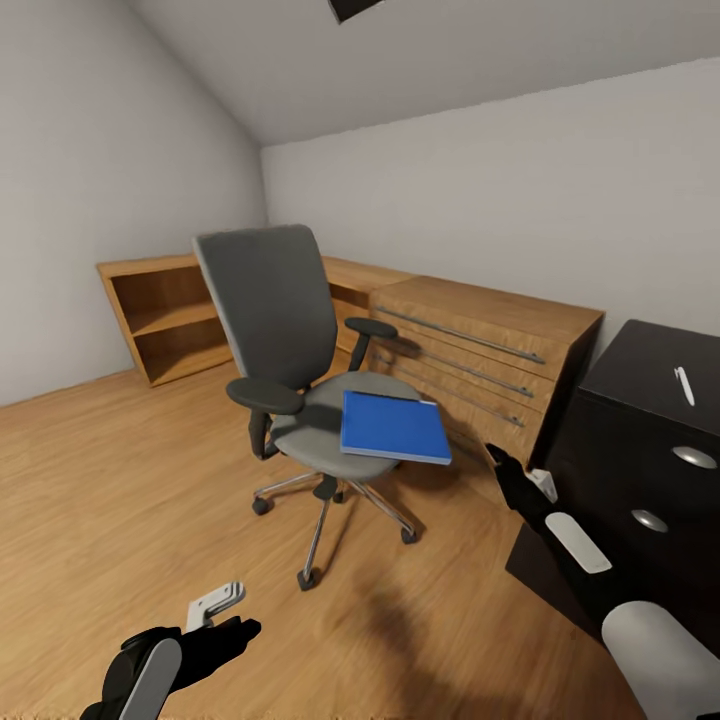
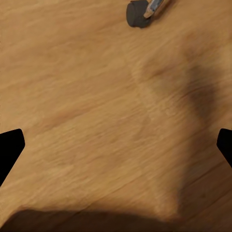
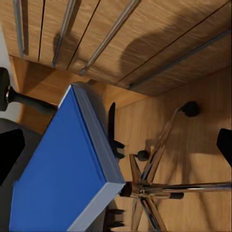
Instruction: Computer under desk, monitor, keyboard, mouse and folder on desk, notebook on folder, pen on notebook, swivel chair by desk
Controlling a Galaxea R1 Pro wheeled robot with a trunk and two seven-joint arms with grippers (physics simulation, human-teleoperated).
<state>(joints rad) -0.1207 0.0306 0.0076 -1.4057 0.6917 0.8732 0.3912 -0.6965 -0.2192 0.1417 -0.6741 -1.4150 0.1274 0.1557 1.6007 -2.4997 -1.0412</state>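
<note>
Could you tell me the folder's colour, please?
Bright blue folder, clearest in the head view.

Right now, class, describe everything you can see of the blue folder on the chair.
The folder is a flat, bright blue rectangle with a paler grey edge along its side, plain and closed. It lies flat on the grey seat of the swivel chair, near the seat's front, one corner jutting past the seat's edge. Nothing rests on it, and neither tool touches it.

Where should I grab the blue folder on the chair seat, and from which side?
Take the folder by its corner overhanging the front-right edge of the swivel chair seat. Come in low from the robot's right with the right hand: that corner has open space beneath, while the backrest and armrests block the far sides.
</note>
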